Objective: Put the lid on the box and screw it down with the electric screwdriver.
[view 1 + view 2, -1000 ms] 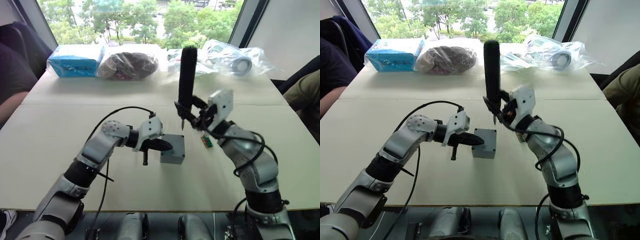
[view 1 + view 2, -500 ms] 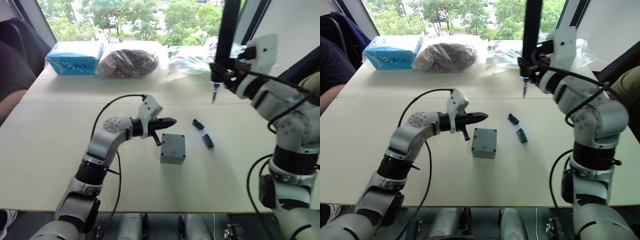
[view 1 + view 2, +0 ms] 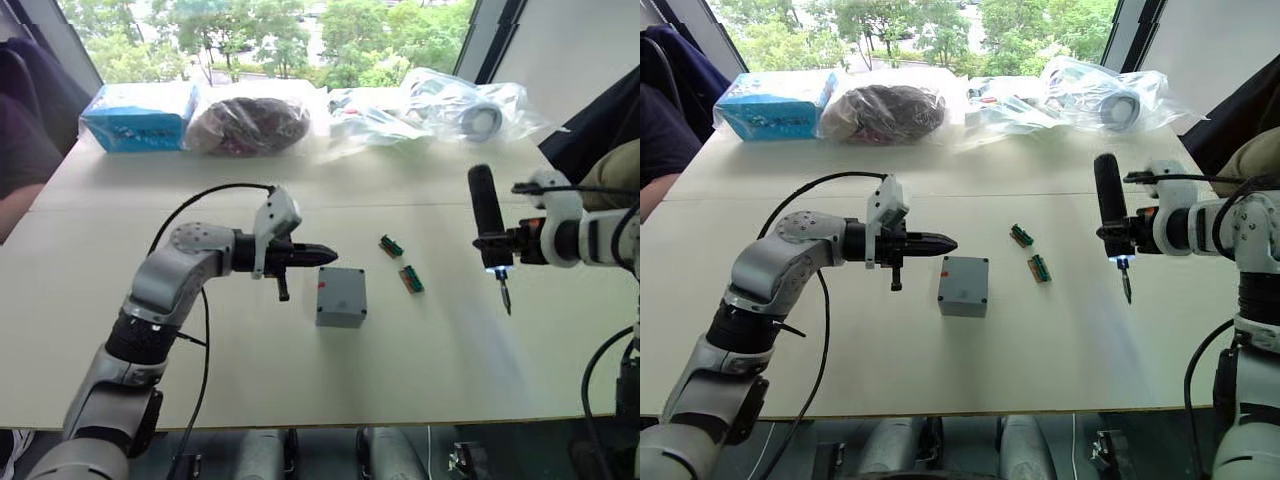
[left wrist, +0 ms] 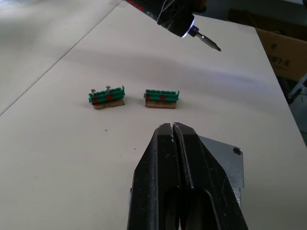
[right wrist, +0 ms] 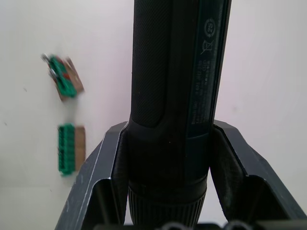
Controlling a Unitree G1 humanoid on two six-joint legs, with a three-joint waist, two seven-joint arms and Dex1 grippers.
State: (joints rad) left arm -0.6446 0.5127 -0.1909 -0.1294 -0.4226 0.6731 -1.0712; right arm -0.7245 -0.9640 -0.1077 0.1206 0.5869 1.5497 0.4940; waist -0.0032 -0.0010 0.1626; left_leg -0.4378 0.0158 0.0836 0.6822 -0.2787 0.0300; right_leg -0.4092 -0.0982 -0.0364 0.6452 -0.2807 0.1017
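Well to the right of the box (image 3: 964,285), the right gripper (image 3: 1132,238) clamps the electric screwdriver (image 3: 1108,216) tilted well over, bit slanting down; the left gripper (image 3: 930,243), fingers closed and empty, is nearer.

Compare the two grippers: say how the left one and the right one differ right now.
The left gripper is shut with nothing in it, while the right gripper is shut on the electric screwdriver. The left gripper hovers just beside the box, while the right gripper is far out to the right, past the green connectors. Both have two black fingers and are raised off the table.
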